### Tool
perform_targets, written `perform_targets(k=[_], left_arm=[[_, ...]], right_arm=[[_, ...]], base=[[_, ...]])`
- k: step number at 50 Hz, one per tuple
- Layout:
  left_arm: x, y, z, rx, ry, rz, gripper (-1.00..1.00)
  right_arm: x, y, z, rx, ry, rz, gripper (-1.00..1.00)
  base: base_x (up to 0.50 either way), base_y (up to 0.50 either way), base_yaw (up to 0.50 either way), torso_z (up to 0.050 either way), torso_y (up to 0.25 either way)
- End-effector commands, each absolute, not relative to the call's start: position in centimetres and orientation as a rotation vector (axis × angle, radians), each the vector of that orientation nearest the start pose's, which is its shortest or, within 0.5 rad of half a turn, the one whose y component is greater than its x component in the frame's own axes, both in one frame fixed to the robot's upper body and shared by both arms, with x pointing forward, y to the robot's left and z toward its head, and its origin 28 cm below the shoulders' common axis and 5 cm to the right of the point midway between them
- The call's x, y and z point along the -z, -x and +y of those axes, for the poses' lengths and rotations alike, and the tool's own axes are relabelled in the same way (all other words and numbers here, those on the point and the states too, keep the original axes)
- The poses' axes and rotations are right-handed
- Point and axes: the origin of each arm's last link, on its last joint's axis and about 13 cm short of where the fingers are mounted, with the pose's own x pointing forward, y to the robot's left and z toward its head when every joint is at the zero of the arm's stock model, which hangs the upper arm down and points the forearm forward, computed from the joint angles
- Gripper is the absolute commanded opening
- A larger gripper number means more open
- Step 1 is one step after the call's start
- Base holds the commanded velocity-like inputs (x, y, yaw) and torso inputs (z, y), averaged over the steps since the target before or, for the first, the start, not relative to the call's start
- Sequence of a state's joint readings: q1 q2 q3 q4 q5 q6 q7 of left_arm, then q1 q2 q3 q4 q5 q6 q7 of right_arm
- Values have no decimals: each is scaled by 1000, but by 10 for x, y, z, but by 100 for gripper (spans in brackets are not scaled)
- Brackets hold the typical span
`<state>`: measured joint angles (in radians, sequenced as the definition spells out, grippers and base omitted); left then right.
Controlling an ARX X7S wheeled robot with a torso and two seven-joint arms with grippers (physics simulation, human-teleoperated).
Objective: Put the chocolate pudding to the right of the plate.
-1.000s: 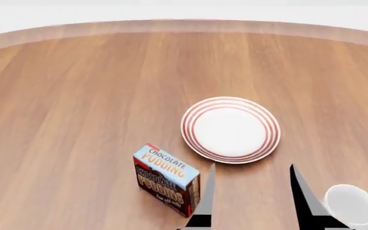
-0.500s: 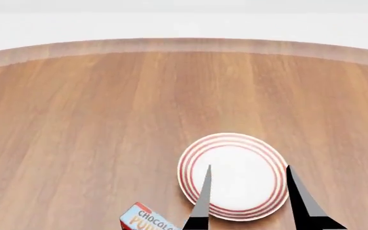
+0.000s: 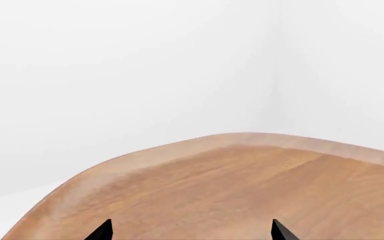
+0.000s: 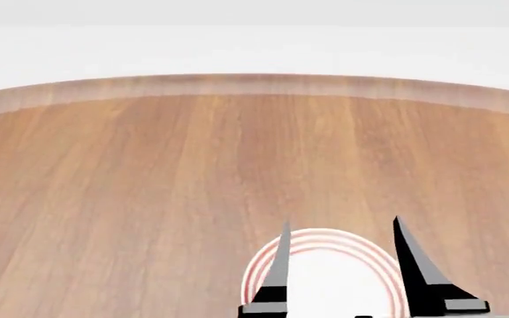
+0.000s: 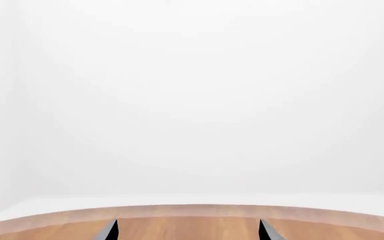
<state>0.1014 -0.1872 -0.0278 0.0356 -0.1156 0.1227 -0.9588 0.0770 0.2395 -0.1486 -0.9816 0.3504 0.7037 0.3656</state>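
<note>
The plate (image 4: 325, 237), white with red rings, shows only in its far half at the bottom edge of the head view. My right gripper (image 4: 340, 222) hangs over it, its two dark fingers (image 4: 278, 271) spread wide with nothing between them. In the right wrist view the right gripper (image 5: 188, 221) shows only its fingertips, far apart, facing the table's far edge. My left gripper (image 3: 191, 221) shows in the left wrist view as two tips far apart, empty, over bare wood. The chocolate pudding is out of view.
The round wooden table (image 4: 148, 185) stretches ahead to its curved far edge (image 4: 254, 85), with a white wall behind. The left wrist view shows the table's rounded rim (image 3: 145, 155) and white floor beyond.
The head view has tilted upward: the plate slid down to the bottom edge, and the pudding box and white mug dropped out of view. The right gripper stays open.
</note>
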Motion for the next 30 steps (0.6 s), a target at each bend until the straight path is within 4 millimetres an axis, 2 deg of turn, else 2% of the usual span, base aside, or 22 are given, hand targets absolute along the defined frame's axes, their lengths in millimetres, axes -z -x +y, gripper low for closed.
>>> perform_targets(k=[1, 4, 6, 14, 21, 30], left_arm=[[-13, -187, 256, -972, -42, -90, 100], [-13, -187, 256, -973, -42, -90, 100], [-13, -187, 256, -973, -41, -90, 100], [-12, -187, 257, -975, -37, -88, 100], [-12, -187, 257, -976, -35, -87, 100], [-12, -186, 257, -983, -33, -88, 100]], right_arm=[[-192, -167, -89, -127, -26, -205, 100], [-199, -166, -90, -151, 20, -174, 100], [-206, -165, -90, -178, -58, -80, 100], [-234, -169, -95, -180, -137, 112, 100], [-241, -170, -94, -187, -110, 240, 100], [-244, -169, -88, -302, -133, 378, 100]], base=[[0, 0, 0, 0, 0], [0, 0, 0, 0, 0], [0, 0, 0, 0, 0], [0, 0, 0, 0, 0], [0, 0, 0, 0, 0], [0, 0, 0, 0, 0]])
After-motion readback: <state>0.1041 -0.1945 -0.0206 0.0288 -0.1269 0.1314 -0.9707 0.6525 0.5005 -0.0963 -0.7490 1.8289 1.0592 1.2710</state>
